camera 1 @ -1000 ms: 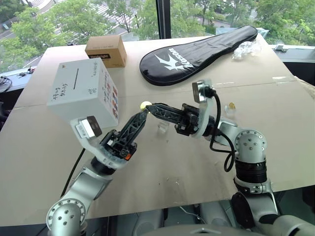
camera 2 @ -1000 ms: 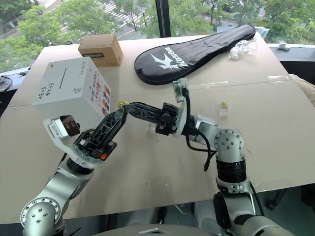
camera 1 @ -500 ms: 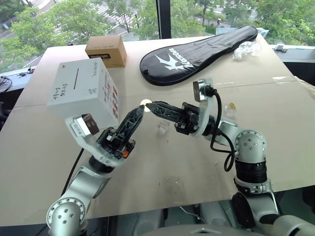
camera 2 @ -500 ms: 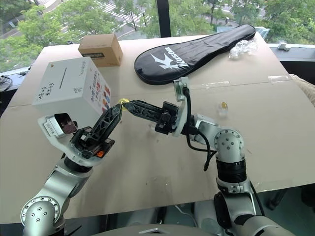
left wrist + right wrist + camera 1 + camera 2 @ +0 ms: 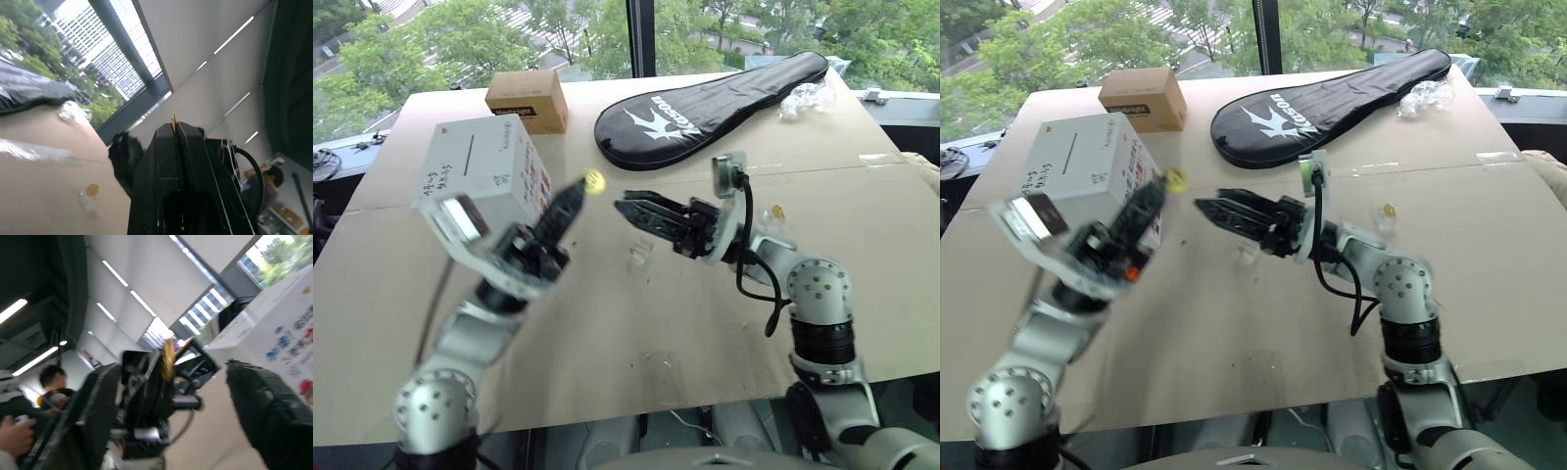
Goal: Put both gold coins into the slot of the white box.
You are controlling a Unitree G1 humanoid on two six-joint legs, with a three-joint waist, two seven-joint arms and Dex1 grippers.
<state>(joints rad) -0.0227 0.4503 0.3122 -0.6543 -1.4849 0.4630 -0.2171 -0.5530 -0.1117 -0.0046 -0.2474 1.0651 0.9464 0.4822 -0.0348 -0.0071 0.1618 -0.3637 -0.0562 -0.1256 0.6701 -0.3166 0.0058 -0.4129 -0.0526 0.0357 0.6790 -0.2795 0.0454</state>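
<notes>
1. Head views: the left gripper [image 5: 584, 187] was clamped on one gold coin [image 5: 595, 181], raised beside the white box [image 5: 480, 166]; the slot [image 5: 470, 155] was empty, so no insertion was judged complete.
2. The right gripper [image 5: 628, 209] stood open, holding nothing. The second gold coin [image 5: 776, 210] lay on the table [image 5: 607, 323].
3. Left wrist view: the coin's edge [image 5: 173, 122] showed between closed fingers.
4. Right wrist view: the coin [image 5: 168, 360] sat apart from the open right fingers [image 5: 269, 401].

left fingers [image 5: 570, 199] pinched; right fingers [image 5: 628, 211] parted
</notes>
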